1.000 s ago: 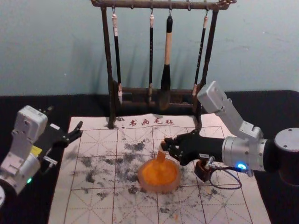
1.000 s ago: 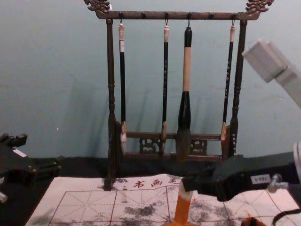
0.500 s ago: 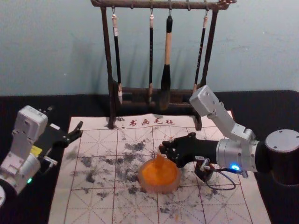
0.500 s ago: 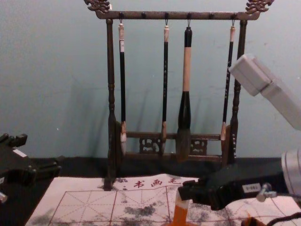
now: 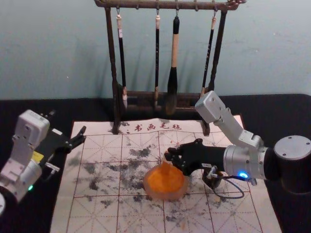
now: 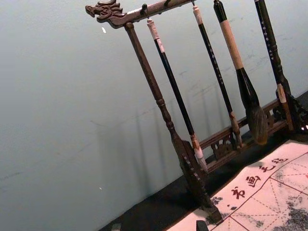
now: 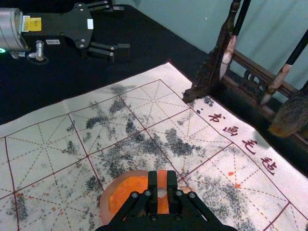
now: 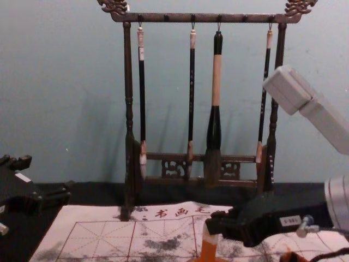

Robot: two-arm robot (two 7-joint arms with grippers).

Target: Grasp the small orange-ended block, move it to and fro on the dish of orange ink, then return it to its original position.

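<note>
Over the far part of the dish of orange ink (image 5: 165, 185), my right gripper (image 5: 169, 156) holds the orange-ended block (image 5: 165, 169) by its pale upper end. The block's orange end points down and meets the ink in the head view. From the right wrist view, the right gripper (image 7: 162, 185) is shut on the block (image 7: 162, 177), with the dish (image 7: 104, 207) beneath. The chest view has the block (image 8: 209, 250) nearly upright. My left gripper (image 5: 67, 125) is parked open off the mat's left side; in the left wrist view, the left gripper (image 6: 159, 226) has an empty gap.
A wooden rack (image 5: 116, 92) with hanging brushes stands behind the mat (image 5: 97, 213). To the right of the dish, partly under my right forearm, is a small dark brown holder (image 5: 210, 180). A cable loops beside it.
My right arm has shifted slightly left and lower, most of it in the first half second, carrying the block deeper over the dish. The left arm has stayed still.
</note>
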